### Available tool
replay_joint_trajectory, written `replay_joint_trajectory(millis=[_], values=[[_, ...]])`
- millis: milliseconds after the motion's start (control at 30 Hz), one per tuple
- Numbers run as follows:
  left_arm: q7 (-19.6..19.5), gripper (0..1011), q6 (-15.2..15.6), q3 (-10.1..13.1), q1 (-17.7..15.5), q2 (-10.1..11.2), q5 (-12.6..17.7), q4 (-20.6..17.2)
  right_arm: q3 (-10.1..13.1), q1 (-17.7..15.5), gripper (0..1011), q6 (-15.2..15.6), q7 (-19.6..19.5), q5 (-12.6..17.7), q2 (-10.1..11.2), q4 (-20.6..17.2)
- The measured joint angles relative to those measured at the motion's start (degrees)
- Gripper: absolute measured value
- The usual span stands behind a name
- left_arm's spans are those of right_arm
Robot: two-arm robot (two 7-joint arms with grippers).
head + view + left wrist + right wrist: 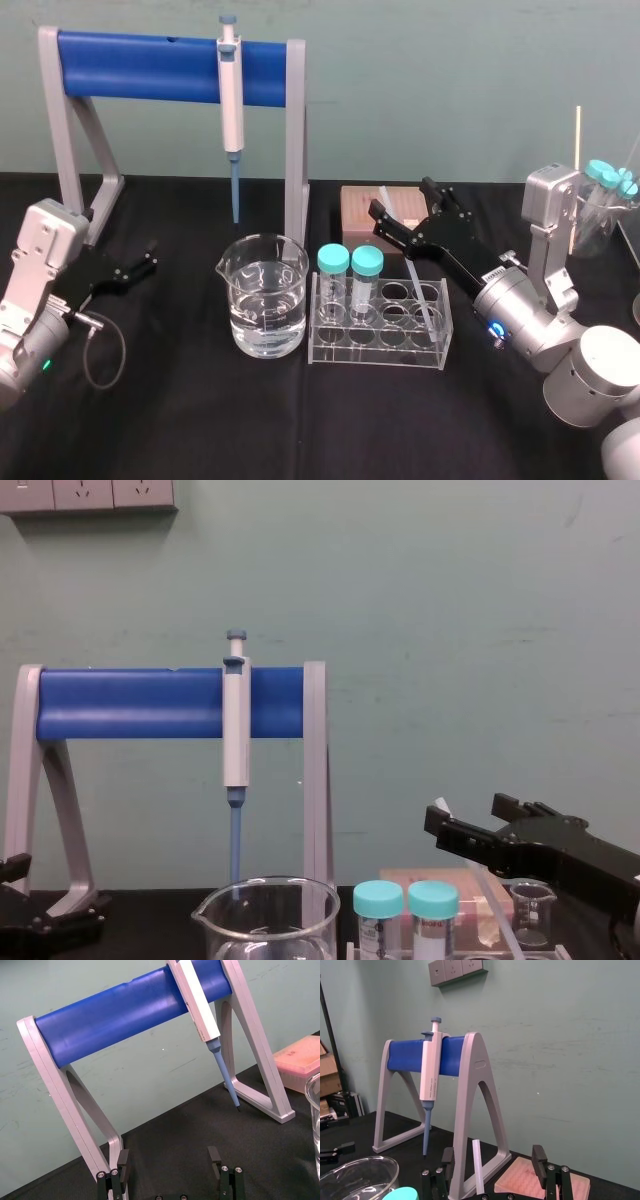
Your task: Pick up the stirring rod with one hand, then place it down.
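Head view, right tool [402,198] spread around stirring rod [418,292], tube rack [330,345] close by, left tool [150,256] spread

**Two robot arms, both grippers open**

The left arm [38,262] comes in low on the robot's left side. It has a silver-grey wrist block with a small green light lit farther down. Its black left gripper [150,258] points forward and inward, and its two flat fingers [122,1161] stand wide apart.

The right arm [522,312] reaches in from the robot's right. It has a rounded silver joint showing a blue light. Its black right gripper [402,205] stretches forward and inward, raised and angled slightly upward. Its two fingers [538,1156] are spread wide, one ahead of the other in the chest view.
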Motion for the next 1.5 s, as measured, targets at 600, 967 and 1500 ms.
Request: replay_joint_trajectory(millis=[600,967,1500], values=[[0.00,1000,0.00,0.00,0.00,0.00,0.00,0.00,7.42,-5.54,1003,0.38,-14.01,-6.51,0.00,-3.41],[0.00,1000,0.00,0.00,0.00,0.00,0.00,0.00,8.52,-5.01,1003,4.73,-16.36,-9.14,-0.47,1.45],[0.00,1000,0.00,0.00,0.00,0.00,0.00,0.00,8.39,-5.12,1003,4.10,-16.21,-8.74,-0.40,0.77]])
